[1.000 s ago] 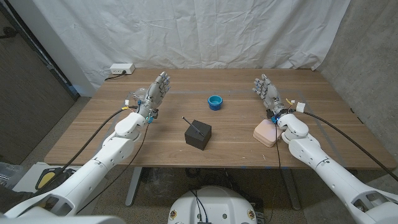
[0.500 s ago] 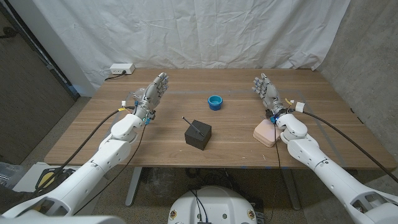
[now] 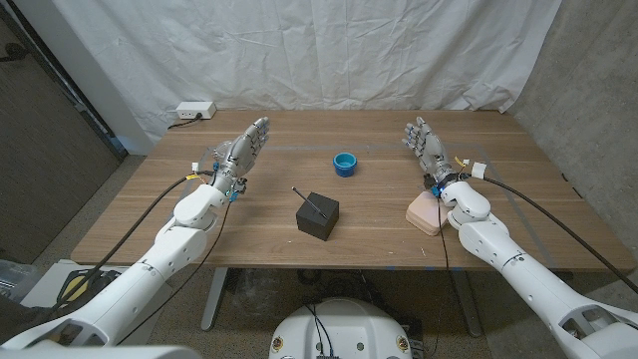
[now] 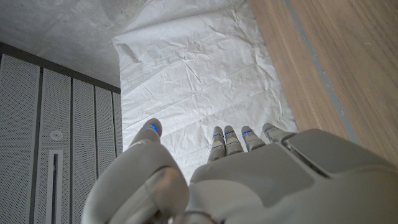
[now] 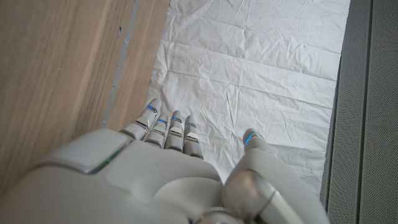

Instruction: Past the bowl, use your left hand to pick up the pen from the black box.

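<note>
A thin dark pen [image 3: 310, 200] lies across the top of the black box [image 3: 318, 216] at the table's middle front, one end sticking out past the box's left edge. A small blue bowl [image 3: 345, 163] stands behind the box. My left hand [image 3: 242, 151] is raised over the table's left part, fingers stretched out and holding nothing, well left of the box. The left wrist view has that hand [image 4: 224, 180] with straight fingers against the white cloth. My right hand [image 3: 425, 145] is up at the right with fingers extended and empty; the right wrist view shows it [image 5: 161, 180] too.
A pale pink block [image 3: 426, 212] lies by my right wrist near the front right. A white power strip [image 3: 192, 112] sits at the table's back left corner. A white cloth [image 3: 299, 50] hangs behind the wooden table [image 3: 379, 224].
My left hand has shifted slightly to the left and toward the front, away from the box. The right hand, pen, box and bowl stay where they were.
</note>
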Tool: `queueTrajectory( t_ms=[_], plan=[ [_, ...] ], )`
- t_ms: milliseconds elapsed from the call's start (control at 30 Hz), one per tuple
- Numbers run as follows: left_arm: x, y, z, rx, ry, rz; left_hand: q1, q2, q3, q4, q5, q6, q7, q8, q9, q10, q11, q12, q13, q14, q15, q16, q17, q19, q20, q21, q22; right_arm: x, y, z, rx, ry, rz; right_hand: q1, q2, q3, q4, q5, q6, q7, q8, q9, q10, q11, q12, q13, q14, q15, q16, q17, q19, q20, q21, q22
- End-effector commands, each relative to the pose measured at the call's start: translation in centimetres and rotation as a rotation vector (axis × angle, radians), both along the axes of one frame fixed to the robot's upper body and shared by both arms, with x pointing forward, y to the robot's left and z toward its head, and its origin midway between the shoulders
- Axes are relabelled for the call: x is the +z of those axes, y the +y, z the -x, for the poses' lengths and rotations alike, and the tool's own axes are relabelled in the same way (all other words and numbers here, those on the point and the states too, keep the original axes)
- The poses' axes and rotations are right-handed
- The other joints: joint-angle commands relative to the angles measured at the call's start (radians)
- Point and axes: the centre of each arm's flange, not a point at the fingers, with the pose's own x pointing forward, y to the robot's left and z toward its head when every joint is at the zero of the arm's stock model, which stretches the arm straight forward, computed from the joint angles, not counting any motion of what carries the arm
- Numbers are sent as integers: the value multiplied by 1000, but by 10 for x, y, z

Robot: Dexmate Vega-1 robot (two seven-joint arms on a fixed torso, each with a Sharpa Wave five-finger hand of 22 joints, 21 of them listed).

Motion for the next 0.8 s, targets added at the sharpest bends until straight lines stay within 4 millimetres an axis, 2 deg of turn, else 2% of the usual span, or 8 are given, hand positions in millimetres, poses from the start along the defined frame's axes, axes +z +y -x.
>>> queueTrajectory(
  t_ms=[33,200,367,800],
  plan=[
    [-1,9,6,1,-12,-9,25,5,2,-13,-4,8,-26,-5,4,-33,21,-3,6,-31,22,0,6,-20,40,1,5,-1,2,2,-5,7,3,7,3,1,-2,-1,10,5,6,0,9,1,-1,4,11,1,5,4,7,-16,-4,3],
    [-2,11,11,5,-24,-14,38,8,3,-19,-7,29,-39,-1,5,-51,24,-4,8,-45,32,1,7,-31,53,2,7,0,1,3,-10,6,3,7,4,1,-3,-1,10,5,6,0,9,1,-2,4,12,0,5,4,8,-14,-7,3],
    [-3,10,15,17,-29,-24,48,10,5,-25,-8,43,-41,3,6,-60,20,-4,8,-53,36,1,7,-36,58,2,7,1,0,5,-9,1,2,7,5,0,-3,-2,11,5,6,0,10,1,-2,4,12,1,5,4,9,-14,-9,3],
    [-2,7,31,52,-49,-53,100,25,20,-51,-11,115,-53,22,7,-76,17,1,10,-62,41,8,9,-45,58,7,8,6,-1,7,-5,-11,-2,7,6,-1,-4,-3,12,3,5,-1,11,0,-3,4,13,4,4,4,11,-12,-14,3]
  ],
)
